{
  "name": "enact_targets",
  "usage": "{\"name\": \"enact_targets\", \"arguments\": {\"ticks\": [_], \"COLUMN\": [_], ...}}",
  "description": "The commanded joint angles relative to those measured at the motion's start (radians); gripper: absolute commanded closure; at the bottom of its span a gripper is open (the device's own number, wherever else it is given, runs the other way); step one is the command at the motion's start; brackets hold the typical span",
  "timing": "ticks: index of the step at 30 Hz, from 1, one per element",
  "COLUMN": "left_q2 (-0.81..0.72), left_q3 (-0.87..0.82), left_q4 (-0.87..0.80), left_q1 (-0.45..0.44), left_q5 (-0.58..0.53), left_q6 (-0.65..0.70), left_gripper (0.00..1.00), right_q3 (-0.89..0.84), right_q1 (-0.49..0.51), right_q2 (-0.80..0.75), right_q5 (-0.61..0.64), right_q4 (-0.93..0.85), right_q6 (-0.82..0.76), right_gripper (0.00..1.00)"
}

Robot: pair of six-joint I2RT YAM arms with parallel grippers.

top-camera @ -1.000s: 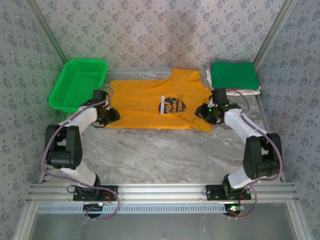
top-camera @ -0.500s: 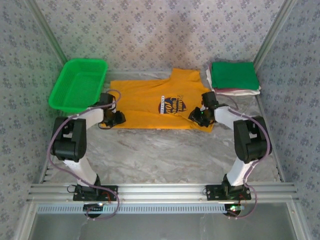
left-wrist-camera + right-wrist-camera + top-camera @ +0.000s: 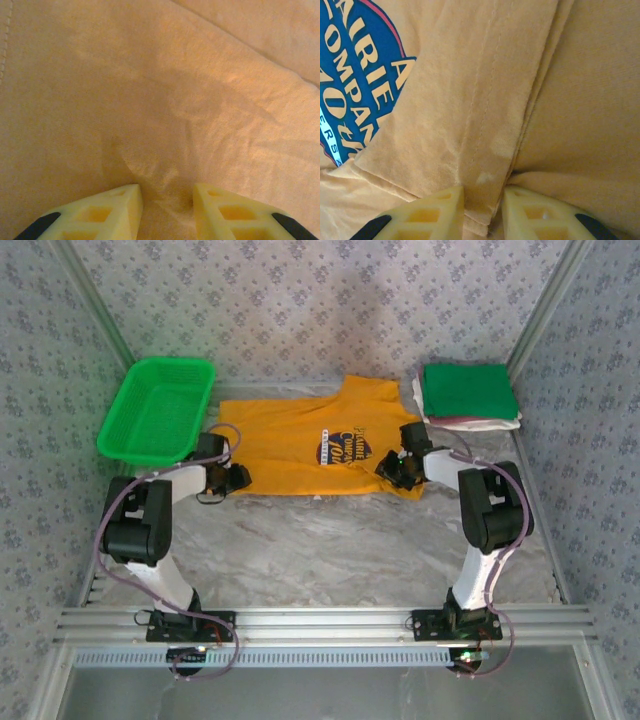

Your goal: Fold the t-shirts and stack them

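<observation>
I see the orange-yellow cloth t-shirt (image 3: 290,445) (blue chest print up) spread across the far middle of the grey marbled table (image 3: 320,540); the right gripper (image 3: 482,210) is closing, not yet pinching, at its folded right edge; the left gripper (image 3: 167,210) straddles a pucker at its near-left edge, and I cannot tell whether it is gripping.

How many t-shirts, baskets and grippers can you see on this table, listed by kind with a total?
T-shirts: 4, the orange-yellow t-shirt spread flat, plus a green t-shirt, a maroon t-shirt and a white t-shirt folded in a stack.
Baskets: 1, the green basket.
Grippers: 2, the left gripper and the right gripper.
Total: 7.
</observation>
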Motion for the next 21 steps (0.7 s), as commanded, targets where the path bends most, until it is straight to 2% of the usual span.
{"name": "enact_targets", "arguments": {"ticks": [1, 4, 8, 16, 19, 21], "left_q2": [0.031, 0.019, 0.006, -0.008, -0.001, 0.000], "left_q3": [-0.056, -0.058, -0.066, -0.100, -0.100, -0.104], "left_q4": [-0.073, -0.082, -0.099, -0.088, -0.086, -0.081], "left_q1": [-0.009, -0.008, -0.006, -0.005, -0.006, -0.007], "left_q5": [-0.001, -0.010, -0.029, -0.027, -0.022, -0.021], "left_q6": [-0.013, -0.013, -0.015, -0.017, -0.019, -0.021], "left_gripper": [0.66, 0.66, 0.67, 0.67, 0.67, 0.67], "right_q3": [0.044, 0.062, 0.065, 0.033, 0.060, 0.076], "right_q1": [0.005, 0.002, -0.004, -0.016, -0.017, -0.018], "right_q2": [0.007, 0.006, 0.008, 0.057, 0.077, 0.083], "right_q5": [0.032, 0.038, 0.073, 0.034, 0.034, 0.034], "right_q4": [-0.004, -0.028, -0.059, 0.048, 0.042, 0.035], "right_q6": [0.019, 0.018, 0.002, 0.019, 0.019, 0.018], "right_gripper": [0.73, 0.76, 0.76, 0.76, 0.81, 0.92]}}
